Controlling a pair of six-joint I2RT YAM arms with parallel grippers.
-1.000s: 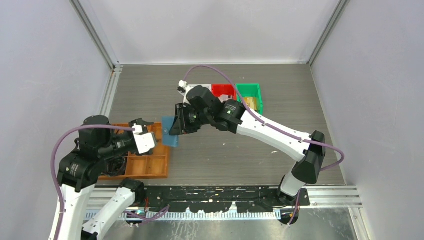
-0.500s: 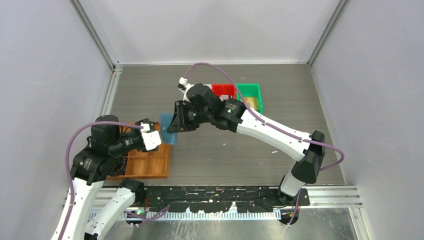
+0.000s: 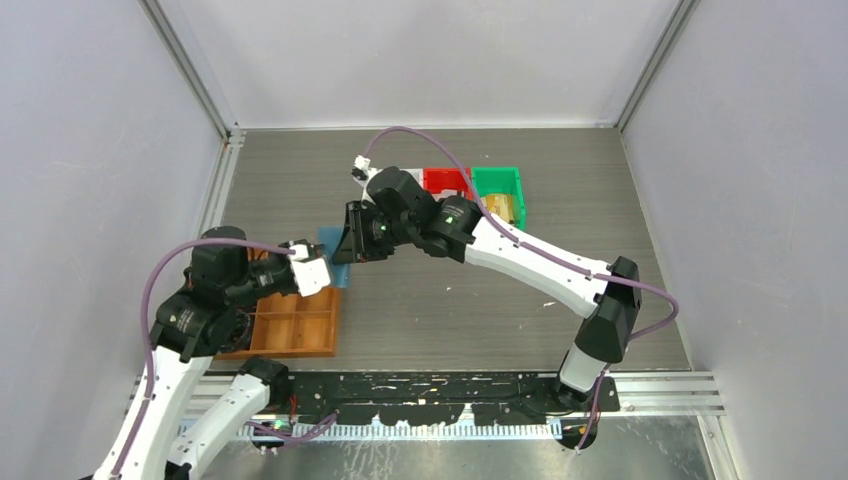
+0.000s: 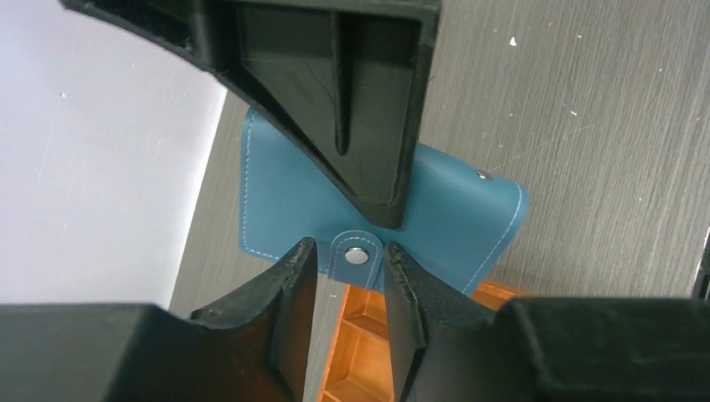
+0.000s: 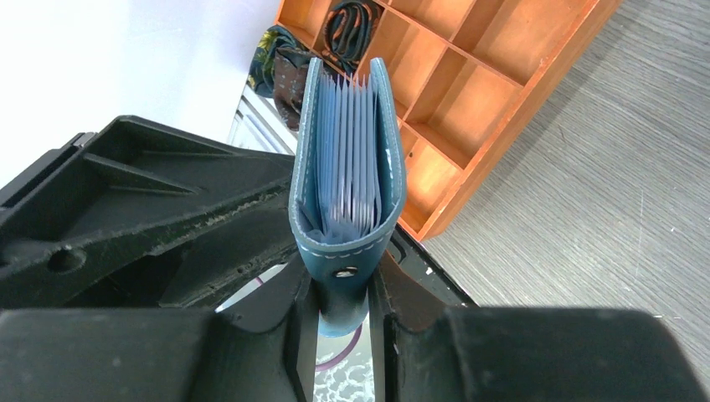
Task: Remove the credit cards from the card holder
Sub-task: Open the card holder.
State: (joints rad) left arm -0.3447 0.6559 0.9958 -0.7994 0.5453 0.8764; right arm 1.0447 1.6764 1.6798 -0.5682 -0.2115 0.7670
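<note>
The card holder (image 3: 333, 250) is a teal-blue wallet held on edge above the table by my right gripper (image 3: 352, 244), which is shut on it. In the right wrist view the right gripper (image 5: 343, 280) pinches the wallet (image 5: 311, 134) at its folded end. Pale blue inner pockets (image 5: 352, 151) fan open upward, and I cannot make out separate credit cards among them. In the left wrist view my left gripper (image 4: 347, 251) is open, its tips on either side of the wallet's snap tab (image 4: 360, 254). The wallet's outer face (image 4: 452, 222) fills the middle of that view.
A brown wooden compartment tray (image 3: 292, 322) lies under and beside the left gripper and also shows in both wrist views (image 5: 469, 75) (image 4: 362, 352). Red (image 3: 447, 180) and green (image 3: 499, 189) bins stand at the back behind the right arm.
My left arm has swung forward and right, bringing its gripper up to the wallet's tab. My right gripper has shifted the wallet slightly back and left.
</note>
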